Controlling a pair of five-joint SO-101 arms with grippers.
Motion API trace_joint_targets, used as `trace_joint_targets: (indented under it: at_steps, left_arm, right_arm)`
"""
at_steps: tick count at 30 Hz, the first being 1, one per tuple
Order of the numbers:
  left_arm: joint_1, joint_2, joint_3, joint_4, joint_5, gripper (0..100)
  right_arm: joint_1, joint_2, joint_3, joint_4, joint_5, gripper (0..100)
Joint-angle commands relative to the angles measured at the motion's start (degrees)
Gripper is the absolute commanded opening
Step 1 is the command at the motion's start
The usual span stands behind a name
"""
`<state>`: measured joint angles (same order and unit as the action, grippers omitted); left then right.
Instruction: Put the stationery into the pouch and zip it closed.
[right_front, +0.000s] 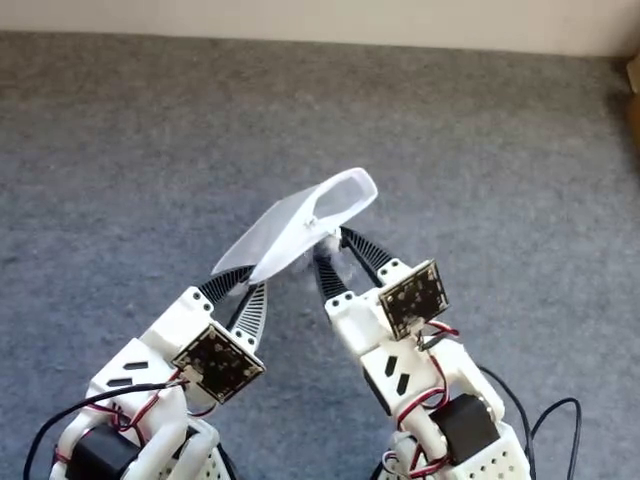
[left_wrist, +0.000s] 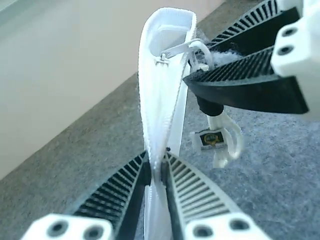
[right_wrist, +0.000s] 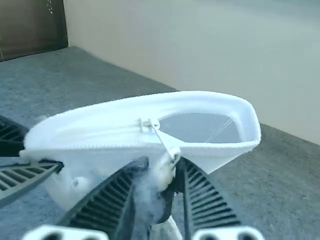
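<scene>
Pouch (right_front: 300, 225) sits mid-frame over grey carpet (right_front: 120, 150), open mouth toward 1 o'clock. Left gripper (right_front: 252, 280) is clamped on its 7 o'clock end. Right gripper (right_front: 332, 243), at 5 o'clock, is closing on the zip pull (right_wrist: 162, 142). Zip is partly closed.

From where I stand, the left arm (right_front: 150, 365) and the right arm (right_front: 400, 365) are both built from white plastic shells. The left gripper (right_front: 255, 277) and the right gripper (right_front: 330, 241) have black, tapered fingers (left_wrist: 192, 192) ribbed with fine cross ridges, set in white mounts with dark screws (left_wrist: 57, 228). Each wrist carries a square dark circuit board (right_front: 413, 296) dotted with small bright points. Thin red, black and white wires (right_front: 425, 397) run along the shells. A black motor (right_front: 465, 428) sits in the right arm, and a black cable (right_front: 563, 401) loops out beside it. Two black slots (right_front: 397, 375) mark that arm's shell.
</scene>
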<state>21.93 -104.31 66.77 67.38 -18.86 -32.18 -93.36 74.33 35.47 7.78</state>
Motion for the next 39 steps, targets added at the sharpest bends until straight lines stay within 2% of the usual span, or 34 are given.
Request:
trace_joint_targets:
  at_steps: [1,5,14,26,34,39]
  left_arm:
    - [-0.6,-0.1,0.4,-0.8,0.6,1]
    - [-0.6,-0.1,0.4,-0.8,0.6,1]
    - [-0.6,-0.2,1.7,-1.0,0.6,1]
    - [-0.8,-0.2,2.4,-0.8,0.6,1]
    - [-0.9,-0.2,2.4,-0.8,0.6,1]
    - [-0.9,-0.2,2.4,-0.7,0.6,1]
  right_arm:
    - [2.7,0.7,-0.5,-1.2,0.3,2.6]
    - [4.2,0.7,-0.5,-1.3,7.0,0.5]
    - [12.0,1.1,-0.6,-6.3,7.2,0.5]
    - [18.7,2.4,0.0,-14.5,7.2,0.5]
    - [25.6,22.1,-1.8,-26.3,7.1,0.5]
    - [31.3,32.0,-8.7,-27.2,2.7,0.5]
